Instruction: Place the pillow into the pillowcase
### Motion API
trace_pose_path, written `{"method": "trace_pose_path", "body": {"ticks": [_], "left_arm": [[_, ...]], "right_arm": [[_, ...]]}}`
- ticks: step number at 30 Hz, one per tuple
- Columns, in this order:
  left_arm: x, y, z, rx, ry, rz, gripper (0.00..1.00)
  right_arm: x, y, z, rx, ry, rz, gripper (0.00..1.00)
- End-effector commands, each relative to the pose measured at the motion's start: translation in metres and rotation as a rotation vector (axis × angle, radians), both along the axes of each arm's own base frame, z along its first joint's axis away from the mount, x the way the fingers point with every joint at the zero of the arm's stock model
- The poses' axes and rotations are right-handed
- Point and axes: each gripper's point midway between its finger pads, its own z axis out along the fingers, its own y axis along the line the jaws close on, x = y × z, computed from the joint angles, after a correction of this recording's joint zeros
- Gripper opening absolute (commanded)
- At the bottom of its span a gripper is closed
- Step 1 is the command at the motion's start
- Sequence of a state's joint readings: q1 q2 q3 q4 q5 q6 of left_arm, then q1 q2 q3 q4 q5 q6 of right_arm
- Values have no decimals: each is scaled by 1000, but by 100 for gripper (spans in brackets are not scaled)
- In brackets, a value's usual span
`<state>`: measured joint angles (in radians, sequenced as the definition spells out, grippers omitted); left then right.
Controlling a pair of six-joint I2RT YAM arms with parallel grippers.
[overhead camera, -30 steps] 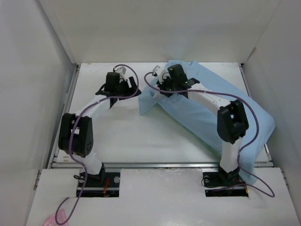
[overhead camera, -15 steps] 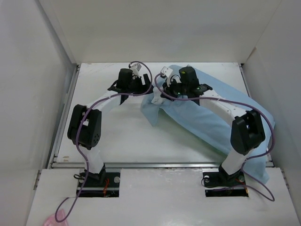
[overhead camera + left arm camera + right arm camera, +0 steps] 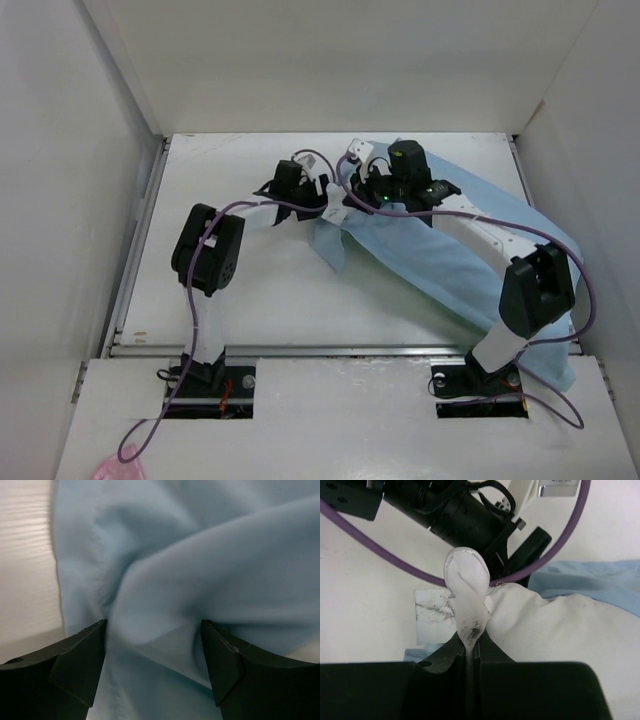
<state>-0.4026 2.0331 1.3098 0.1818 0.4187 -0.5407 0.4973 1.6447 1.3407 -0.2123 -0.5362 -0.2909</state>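
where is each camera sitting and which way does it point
top external: fixed above and behind the arms, looking down on the table; both arms show, left gripper and right gripper meeting at the pillowcase edge.
left wrist: on the left wrist, looking close at bunched pillowcase between its own open fingers.
right wrist: on the right wrist, facing its shut fingers pinching a white corner of the pillow.
shared: top and right wrist views both show the left gripper beside the pillowcase.

White counter (image 3: 250,290), walled on three sides. Light blue pillowcase (image 3: 430,265) sprawled diagonally, centre-back to near right, draping over the near edge.
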Motion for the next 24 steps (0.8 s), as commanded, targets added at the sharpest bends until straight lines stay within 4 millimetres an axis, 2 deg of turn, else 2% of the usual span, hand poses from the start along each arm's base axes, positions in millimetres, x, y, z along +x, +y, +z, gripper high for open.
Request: {"method": "trace_pose_path", "body": {"ticks": [1,2,3,4,6,9,10,11,12,13,14,15,16,17,18,19,21,22,23,24], "left_arm": [[2,-41,61,-106,-153,-109,71],[-3,-49,59,-116,-153,-134,71],[-4,-57,59,-138,-159,-150,66],[-5,-62,64,-167,-162,-173,55],[0,-69,64,-189,-175,-199,1],[0,-69,69,-201,-190,-190,0],[-5,-62,60,-175,-164,-165,0],[-2,-49,59,-147,-173,-110,0],[0,-31,80,-141,-219,-68,0],[0,-17,83,-129,-232,-31,0],[-2,3,71,-89,-217,35,0],[-5,16,71,-73,-204,64,0],[-6,34,87,-63,-239,90,0],[-17,41,77,-40,-212,106,0],[-15,56,77,-3,-229,157,0],[-20,60,93,-2,-261,164,0],[-28,70,94,7,-256,181,0],[-31,71,98,3,-266,181,0],[-33,69,117,-29,-317,171,0],[-34,69,123,-41,-323,176,0]], "right_arm": [[0,10,53,104,-122,32,0],[-1,9,52,100,-114,32,0],[-1,9,52,100,-114,32,0],[-1,9,52,104,-106,29,0],[-1,8,47,96,-100,20,0],[4,-1,43,72,-96,-43,0],[6,-5,43,66,-98,-76,0],[7,-10,45,67,-94,-116,0],[11,-16,48,64,-98,-168,0],[22,-29,41,31,-102,-268,0],[22,-38,44,20,-105,-315,0],[24,-46,43,21,-94,-377,0],[29,-60,38,-1,-95,-466,0],[26,-65,38,-4,-89,-489,0],[25,-69,37,-3,-84,-507,0],[24,-72,36,6,-77,-533,0],[25,-77,30,8,-56,-581,0],[24,-75,30,12,-52,-567,0],[17,-69,24,14,-25,-524,0],[16,-62,16,-1,-14,-496,0]]}}
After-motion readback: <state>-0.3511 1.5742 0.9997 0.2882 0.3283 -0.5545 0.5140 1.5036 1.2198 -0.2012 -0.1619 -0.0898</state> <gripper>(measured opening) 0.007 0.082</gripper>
